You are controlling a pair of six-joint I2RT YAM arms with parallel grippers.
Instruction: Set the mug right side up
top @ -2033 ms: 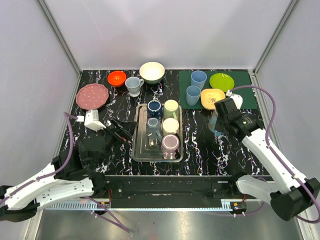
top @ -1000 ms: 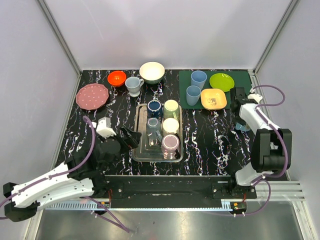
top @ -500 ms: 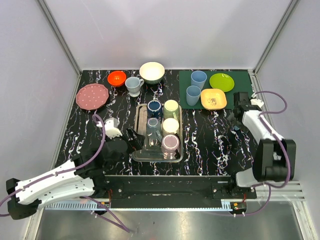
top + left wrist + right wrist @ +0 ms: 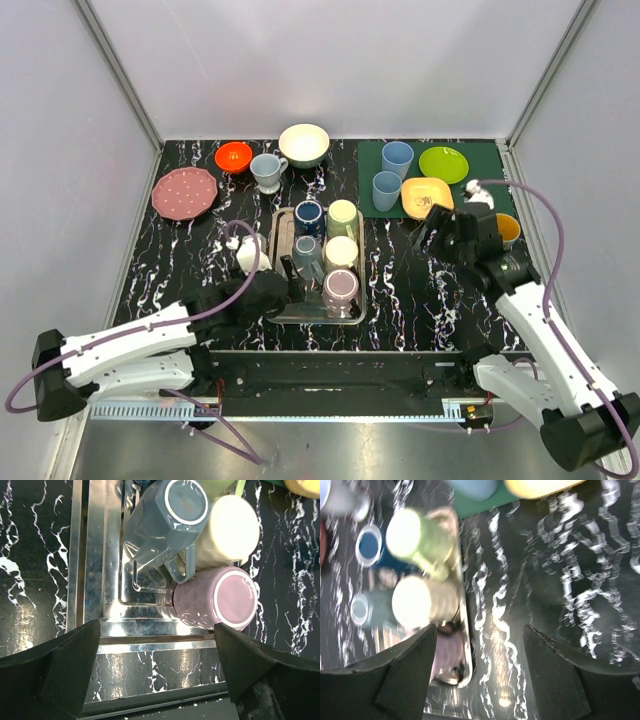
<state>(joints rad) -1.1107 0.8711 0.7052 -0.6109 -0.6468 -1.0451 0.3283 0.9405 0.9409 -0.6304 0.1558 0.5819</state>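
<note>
A metal tray (image 4: 361,275) holds several mugs. The grey-blue mug (image 4: 165,522), cream mug (image 4: 227,532) and purple mug (image 4: 215,600) show their bases, upside down. My left gripper (image 4: 290,270) hangs open over the tray's near left edge, and nothing lies between its fingers in the left wrist view (image 4: 156,640). My right gripper (image 4: 428,232) is open over bare table right of the tray (image 4: 480,635). A mug with a yellow inside (image 4: 507,229) stands mouth up by the right wall, free of both grippers.
At the back are a red bowl (image 4: 234,155), a grey cup (image 4: 267,170), a white bowl (image 4: 304,143) and a pink plate (image 4: 184,192). A green mat (image 4: 495,200) carries two blue cups, a green plate and a yellow plate (image 4: 424,196).
The right gripper opened, left the mug by the right wall, and swung back toward the middle. The left arm advanced to the tray's near left edge.
</note>
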